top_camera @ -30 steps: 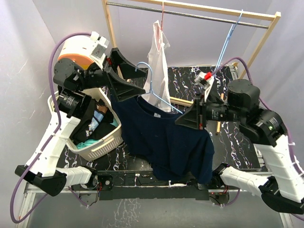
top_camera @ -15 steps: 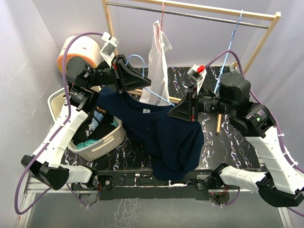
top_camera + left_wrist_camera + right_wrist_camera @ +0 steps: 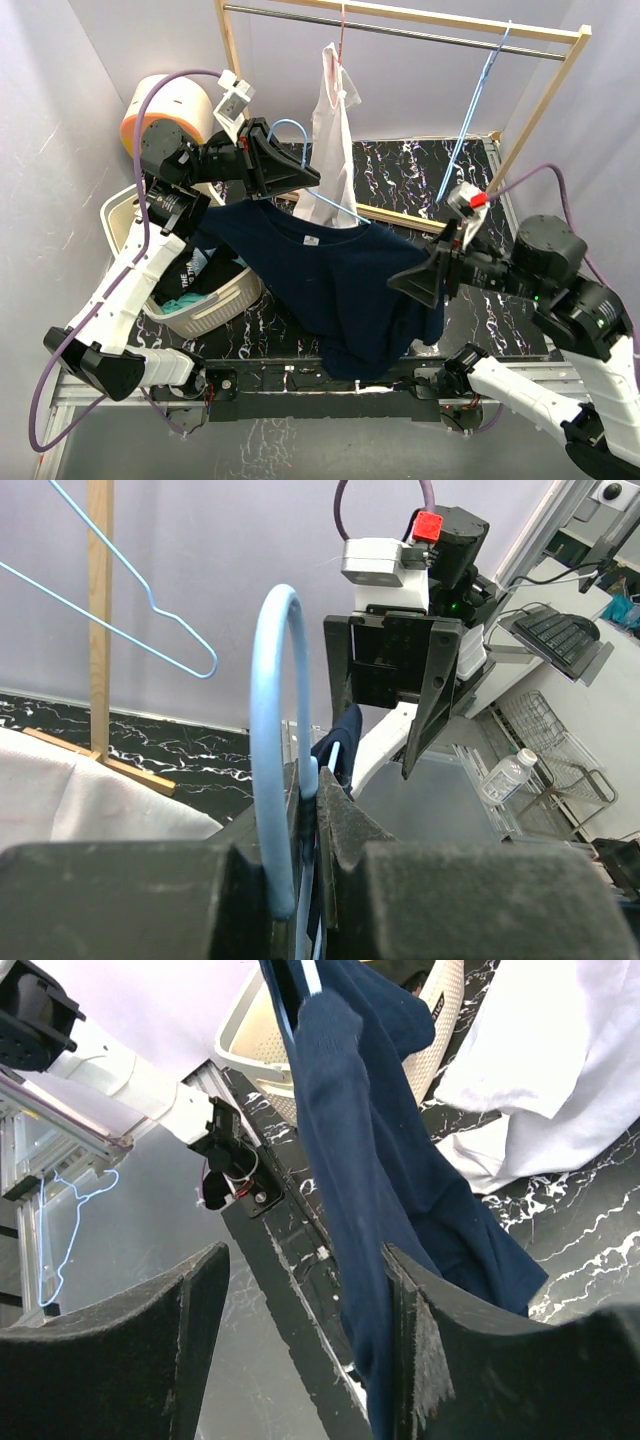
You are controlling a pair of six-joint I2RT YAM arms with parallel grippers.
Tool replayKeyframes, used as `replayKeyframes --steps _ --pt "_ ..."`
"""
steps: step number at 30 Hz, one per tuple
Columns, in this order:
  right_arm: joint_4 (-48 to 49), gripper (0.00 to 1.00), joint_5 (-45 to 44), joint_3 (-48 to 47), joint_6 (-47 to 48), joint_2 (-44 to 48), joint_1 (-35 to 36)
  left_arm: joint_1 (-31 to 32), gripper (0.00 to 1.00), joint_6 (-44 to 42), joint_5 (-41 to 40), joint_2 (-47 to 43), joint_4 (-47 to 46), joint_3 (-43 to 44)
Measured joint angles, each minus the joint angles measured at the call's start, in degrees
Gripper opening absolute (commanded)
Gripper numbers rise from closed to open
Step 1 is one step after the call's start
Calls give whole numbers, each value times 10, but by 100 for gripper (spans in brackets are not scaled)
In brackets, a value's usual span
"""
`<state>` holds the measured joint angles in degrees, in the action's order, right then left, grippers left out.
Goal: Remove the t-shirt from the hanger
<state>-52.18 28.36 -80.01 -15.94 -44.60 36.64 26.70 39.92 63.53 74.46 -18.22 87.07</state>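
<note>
Left gripper (image 3: pixel 292 180), upper left of the top view, is clamped tight on the hanger (image 3: pixel 288 132) just under its pale blue hook. In the left wrist view its fingers (image 3: pixel 350 825) press together on the wire at the bottom centre, with the hook (image 3: pixel 272 730) arching up over them. Low at the left, below that arm, a white basket (image 3: pixel 215 305) holds dark and teal clothes.

A navy shirt (image 3: pixel 330 290) hangs on the hanger in the middle of the top view. Its collar sits below the left gripper and its body drapes down and to the right, toward the table's (image 3: pixel 400 170) near edge. Behind it, a white top (image 3: pixel 335 130) hangs from the rail (image 3: pixel 400 25).

Right of centre, the right gripper (image 3: pixel 415 285) sits at the shirt's right edge with its jaws about half open and the cloth between them. In the right wrist view the two fingers (image 3: pixel 150 1360) fill the bottom corners, and the shirt (image 3: pixel 370 1190) hangs between them from top centre, close to the right-hand finger. The basket (image 3: pixel 440 1010) and the white top (image 3: pixel 560 1070) lie beyond it, upper right.

Further right in the top view, a bare blue wire hanger (image 3: pixel 470 120) hangs from the rail.
</note>
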Motion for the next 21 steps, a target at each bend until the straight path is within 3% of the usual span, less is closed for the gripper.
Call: replayKeyframes --steps 3,5,21 --pt "-9 19 -9 12 3 33 0 0 0 8 1 0 -6 4" --pt "-15 8 -20 17 2 43 0 0 0 11 3 0 -9 8" --pt "-57 8 -122 28 -25 61 4 9 0 -68 -7 -2 81 25"
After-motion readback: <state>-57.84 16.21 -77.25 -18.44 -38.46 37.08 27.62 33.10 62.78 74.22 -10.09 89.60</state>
